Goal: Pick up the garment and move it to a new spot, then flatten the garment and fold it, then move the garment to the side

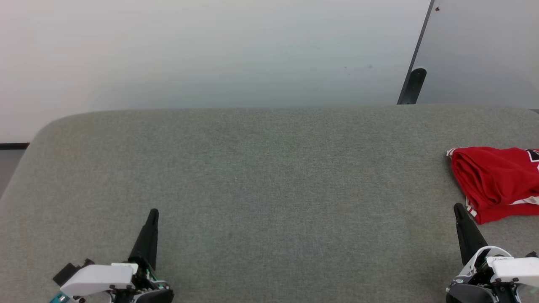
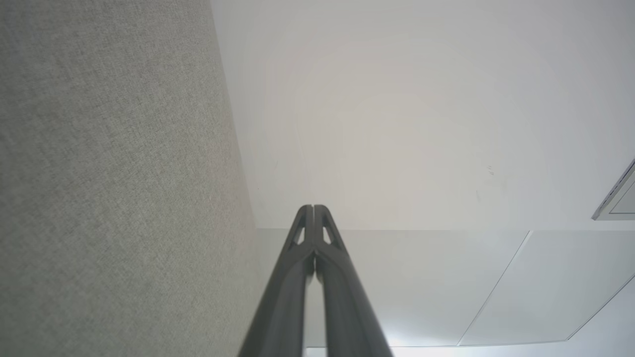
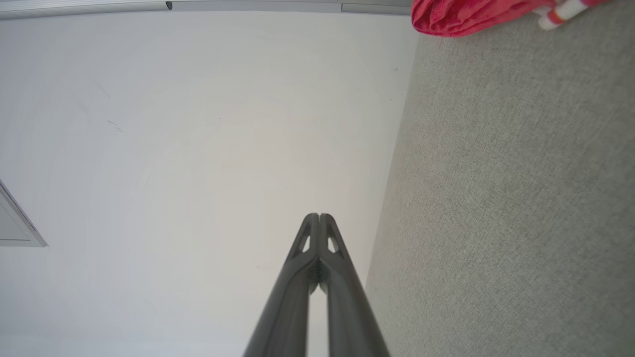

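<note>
And here's the garment (image 1: 497, 181), folded into a compact red bundle out at the right edge of the grey fabric surface (image 1: 269, 176), partly cut off by the side of the head view, with white-and-red striped trim peeping out along its near side and at its far left corner, and a sliver of black lettering showing on top. The left gripper (image 1: 153, 212) sits low at the near left, well apart from the garment, its two dark fingers pressed together into a single point, closed on themselves; the left wrist view backs that up, the tips meeting flush against the pale wall beyond. The right gripper (image 1: 457, 207) is at the near right, fingers likewise shut tight on themselves, the tip just beside the garment's near-left corner but not touching it, a thin strip of grey showing between. In the right wrist view the red bundle lies at the top right, ahead of the closed fingers and off to one side, resting on the fabric. A dark post (image 1: 414, 86) stands beyond the far edge at the upper right
</note>
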Controlling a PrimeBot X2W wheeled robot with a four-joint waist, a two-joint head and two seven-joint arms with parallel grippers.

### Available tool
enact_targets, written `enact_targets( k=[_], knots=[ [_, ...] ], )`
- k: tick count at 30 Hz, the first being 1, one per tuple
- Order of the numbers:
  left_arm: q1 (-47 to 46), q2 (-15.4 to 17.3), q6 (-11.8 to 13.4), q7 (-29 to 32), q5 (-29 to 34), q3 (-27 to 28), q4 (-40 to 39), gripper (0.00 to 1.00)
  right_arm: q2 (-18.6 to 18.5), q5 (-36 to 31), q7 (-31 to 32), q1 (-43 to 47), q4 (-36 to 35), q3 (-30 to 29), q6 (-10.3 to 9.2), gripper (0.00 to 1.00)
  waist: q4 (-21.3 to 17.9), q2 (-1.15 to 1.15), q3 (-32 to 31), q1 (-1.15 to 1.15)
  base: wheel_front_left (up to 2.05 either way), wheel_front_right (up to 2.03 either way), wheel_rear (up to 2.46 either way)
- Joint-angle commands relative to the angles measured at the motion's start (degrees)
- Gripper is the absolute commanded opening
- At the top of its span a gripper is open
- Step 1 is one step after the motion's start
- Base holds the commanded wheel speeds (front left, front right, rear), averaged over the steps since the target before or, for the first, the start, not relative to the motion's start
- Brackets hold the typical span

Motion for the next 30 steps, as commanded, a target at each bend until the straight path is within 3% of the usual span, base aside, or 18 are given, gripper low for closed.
enact_targets(
  k=[1, 30],
  knots=[
    [-0.57, 0.04, -0.20, 0.11, -0.17, 0.15, -0.07, 0.00, 0.23, 0.23, 0.10, -0.14, -0.13, 0.07, 0.02, 0.00, 0.00, 0.00, 0.00, 0.00, 0.00, 0.00, 0.00],
    [-0.57, 0.04, -0.20, 0.10, -0.17, 0.15, -0.08, 0.00, 0.23, 0.24, 0.10, -0.14, -0.13, 0.08, 0.02, 0.00, 0.00, 0.00, 0.00, 0.00, 0.00, 0.00, 0.00]
  ],
)
